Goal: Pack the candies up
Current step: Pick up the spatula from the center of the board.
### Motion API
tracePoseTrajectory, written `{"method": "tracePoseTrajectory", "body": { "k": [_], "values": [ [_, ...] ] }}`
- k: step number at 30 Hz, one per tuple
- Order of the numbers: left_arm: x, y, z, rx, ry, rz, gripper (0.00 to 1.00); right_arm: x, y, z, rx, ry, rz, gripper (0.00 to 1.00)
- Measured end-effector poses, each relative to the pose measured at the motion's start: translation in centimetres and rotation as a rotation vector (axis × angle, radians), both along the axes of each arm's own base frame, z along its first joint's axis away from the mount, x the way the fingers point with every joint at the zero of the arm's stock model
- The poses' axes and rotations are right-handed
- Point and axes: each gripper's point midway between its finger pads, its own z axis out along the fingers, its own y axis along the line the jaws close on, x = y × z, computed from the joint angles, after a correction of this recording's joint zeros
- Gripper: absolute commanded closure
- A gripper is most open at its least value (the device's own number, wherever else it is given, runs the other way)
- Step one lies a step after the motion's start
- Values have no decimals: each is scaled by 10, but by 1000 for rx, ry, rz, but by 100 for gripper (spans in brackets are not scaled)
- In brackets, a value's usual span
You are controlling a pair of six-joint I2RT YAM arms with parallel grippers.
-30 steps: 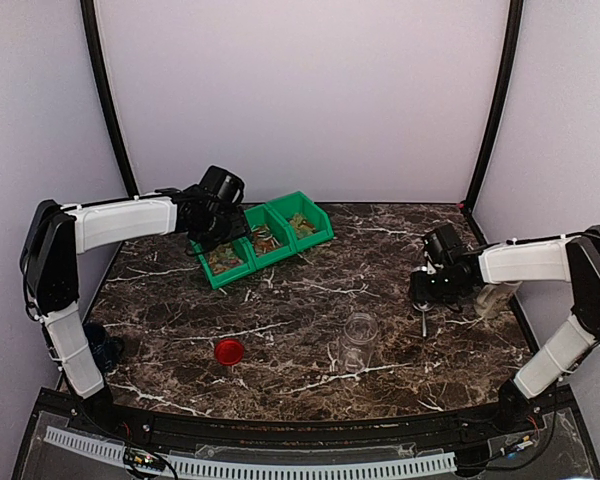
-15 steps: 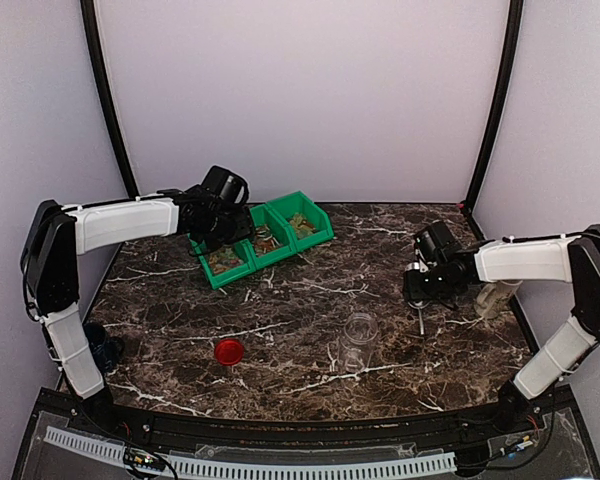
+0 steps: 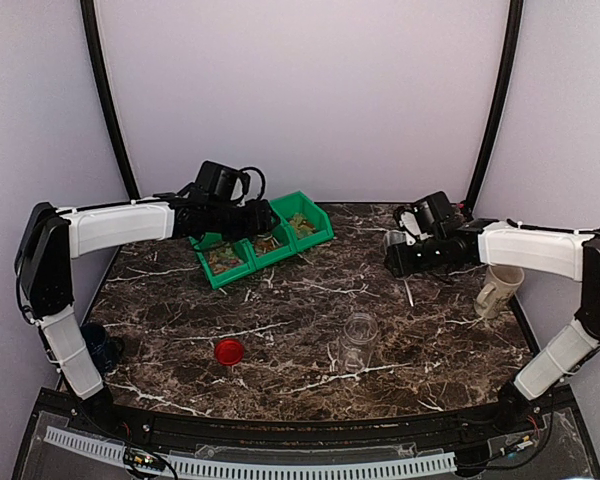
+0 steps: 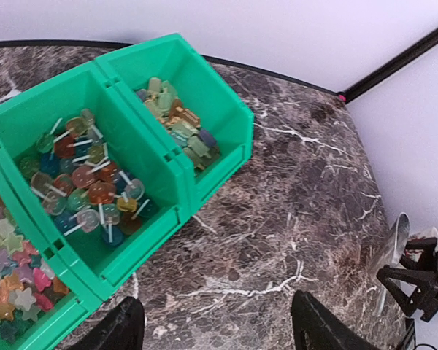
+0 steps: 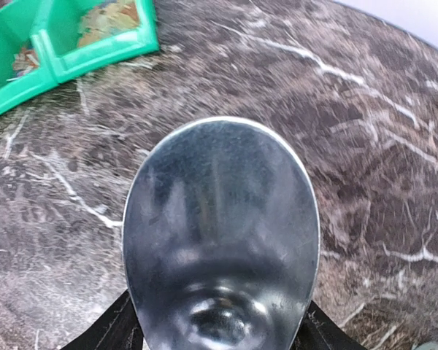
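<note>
Green bins (image 4: 223, 157) hold 3 kinds of candies (image 4: 87, 182); left tool (image 4: 219, 332) released, right tool (image 5: 215, 332) grasping a steel scoop (image 5: 219, 219).

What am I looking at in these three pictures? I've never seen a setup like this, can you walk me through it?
These are two robot arms bolted to a dark marble table. The wide picture comes from a camera above and behind them. The other two pictures come from small cameras, one on each arm's wrist. On the table sit three joined green bins of candies, a red lid, a clear jar and a cream mug. The left pincer hangs open over the bins, holding nothing. The right pincer grips a shiny metal scoop, which fills most of its wrist picture.
</note>
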Motion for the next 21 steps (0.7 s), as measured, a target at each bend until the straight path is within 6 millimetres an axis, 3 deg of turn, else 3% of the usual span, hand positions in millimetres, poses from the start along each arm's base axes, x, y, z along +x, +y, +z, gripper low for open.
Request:
{"method": "tracePoseTrajectory", "body": {
  "k": [6, 13, 21],
  "values": [
    [-10, -27, 18, -83, -40, -150, 29, 0, 34, 28, 10, -68, 144, 38],
    [-39, -62, 27, -131, -49, -311, 31, -8, 77, 57, -27, -152, 314, 38],
    [-51, -73, 33, -161, -53, -396, 32, -9, 116, 75, -119, -231, 460, 37]
  ]
}}
